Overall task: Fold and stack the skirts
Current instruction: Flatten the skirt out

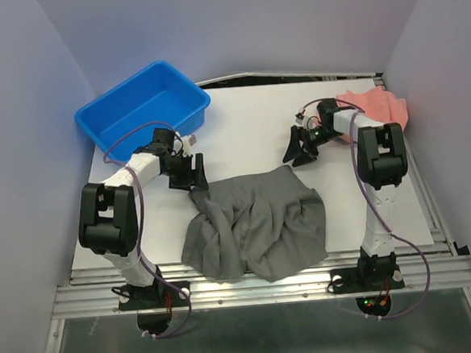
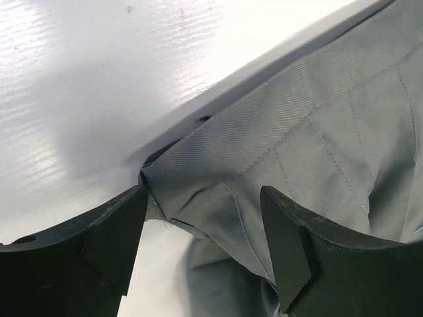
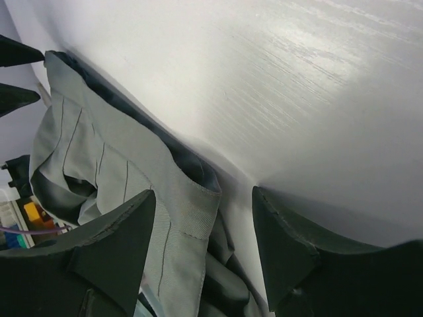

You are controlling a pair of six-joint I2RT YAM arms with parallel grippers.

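Both pairs of jaws stand released; the left jaws straddle one corner of the waistband (image 2: pixel 225 165) of the dark grey skirt (image 1: pixel 255 223), one side touching the cloth, nothing pinched; the right jaws gape just off the other corner. The waistband runs left to right between them, so each arm is nearest its own corner. The skirt lies crumpled at the middle of the near edge of the table (image 1: pixel 248 127); its hem is bunched, its outline hard to read. The salmon-pink skirt (image 1: pixel 376 106) sits heaped at the far right corner, partly hidden by the right arm; a blue tub (image 1: pixel 146 106) fills the far left corner.
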